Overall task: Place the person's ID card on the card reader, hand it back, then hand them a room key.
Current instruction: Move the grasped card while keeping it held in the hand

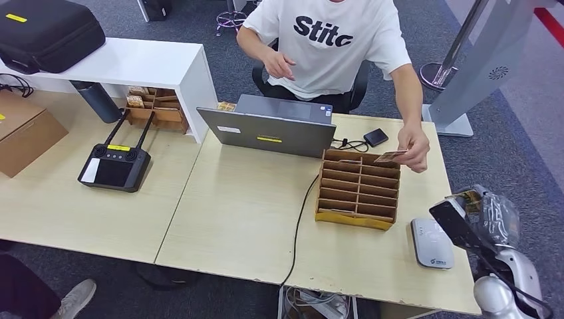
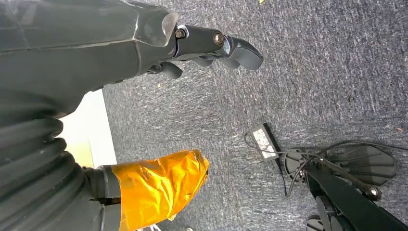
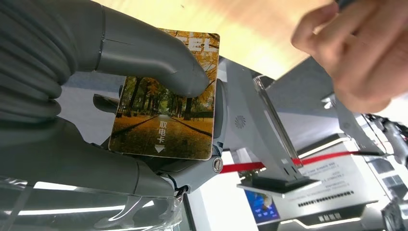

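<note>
My right hand is raised off the table's right edge and pinches a room key card printed with an autumn tree avenue, thumb across its face. An edge of that card peeks out of the hand. The person's hand holds a brownish card over the wooden organizer, a short way from my hand; that hand looms close and blurred. The white card reader lies bare on the table beside my right hand. My left hand hangs over the carpet, holding nothing.
A wooden slotted organizer stands mid-table, with a cable running past it. Behind it are a grey laptop and a small black box. A black controller lies to the left. A grey stand rises at the right.
</note>
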